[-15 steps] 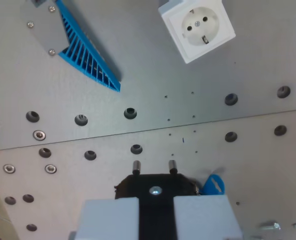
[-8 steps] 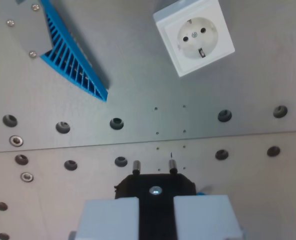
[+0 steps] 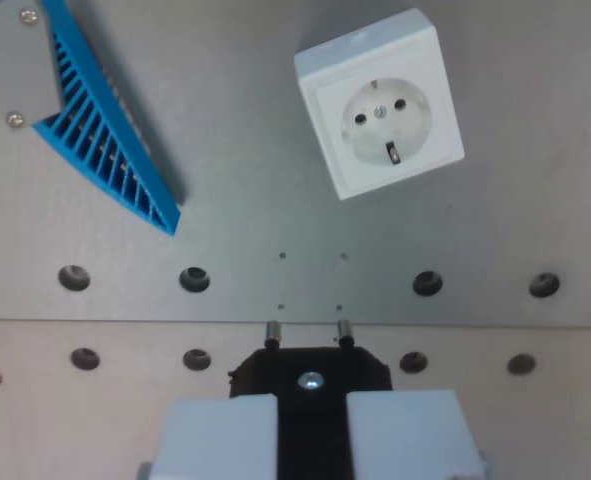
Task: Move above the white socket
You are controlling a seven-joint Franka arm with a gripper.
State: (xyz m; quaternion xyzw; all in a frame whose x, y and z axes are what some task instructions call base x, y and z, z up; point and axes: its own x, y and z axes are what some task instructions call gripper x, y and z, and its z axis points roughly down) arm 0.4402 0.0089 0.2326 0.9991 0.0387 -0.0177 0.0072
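The white socket sits on the grey metal plate in the upper middle of the wrist view, tilted slightly, its two holes and earth clip facing up. My gripper is at the bottom centre, its two pale fingers shut on a black plug. The plug's two metal pins point toward the socket. The socket lies beyond the pins and a little to the wrist view's right, apart from them.
A blue ribbed wedge fixed to a grey bracket occupies the upper left. Rows of round holes and screws run across the plate, and a seam crosses just ahead of the pins.
The camera has moved: the whole scene has slid downward in view, so the socket now sits lower and closer to the plug's pins. The grip on the plug is unchanged.
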